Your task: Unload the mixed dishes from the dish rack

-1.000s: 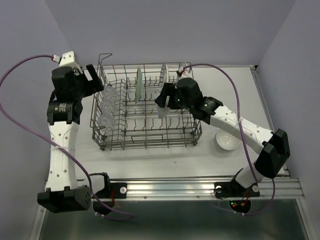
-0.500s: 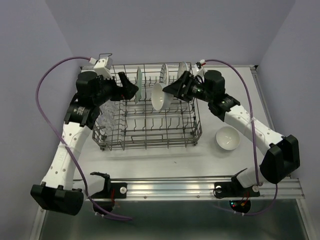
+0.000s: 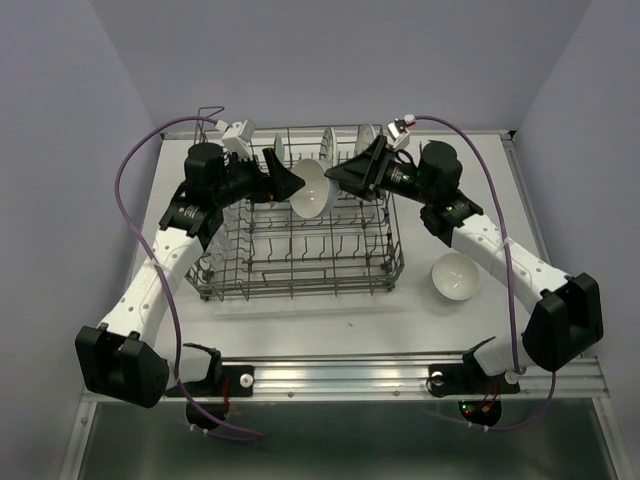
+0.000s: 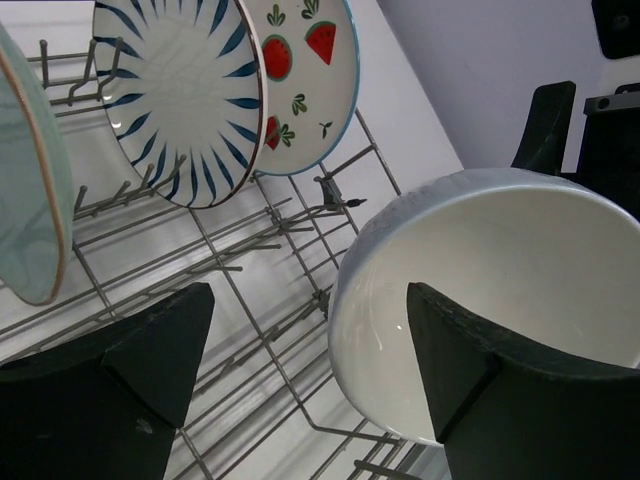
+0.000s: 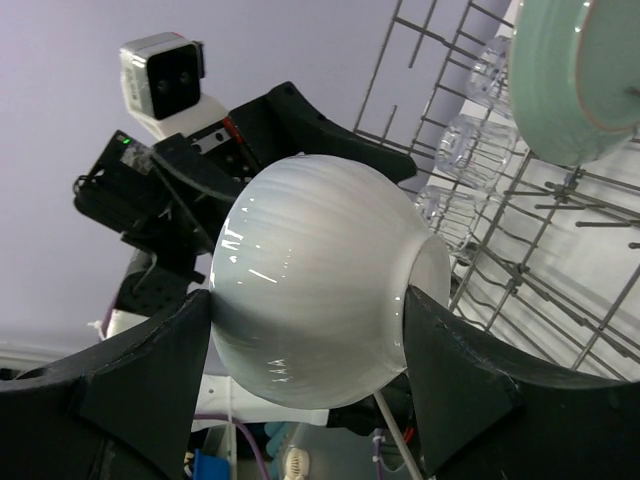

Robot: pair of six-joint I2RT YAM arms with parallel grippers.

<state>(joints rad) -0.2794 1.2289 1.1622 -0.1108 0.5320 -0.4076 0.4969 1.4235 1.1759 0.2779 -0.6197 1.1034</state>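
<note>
The worktop (image 3: 300, 320) carries the dish rack (image 3: 290, 290) at its middle. Above the rack's far half, my right end effector (image 5: 308, 340) is clenched across a white bowl (image 3: 310, 190), which hangs on its side, clear of the wires. My left end effector (image 4: 308, 300) is released, with the bowl's mouth between its spread fingers; I cannot tell whether they touch it. A pale green plate (image 4: 30, 200), a blue-striped plate (image 4: 180, 90) and a watermelon plate (image 4: 310, 70) stand in the far tines. Clear glasses (image 5: 465, 150) crowd the rack's left side. A second bowl (image 3: 455, 275) sits on the worktop to the right of the rack.
</note>
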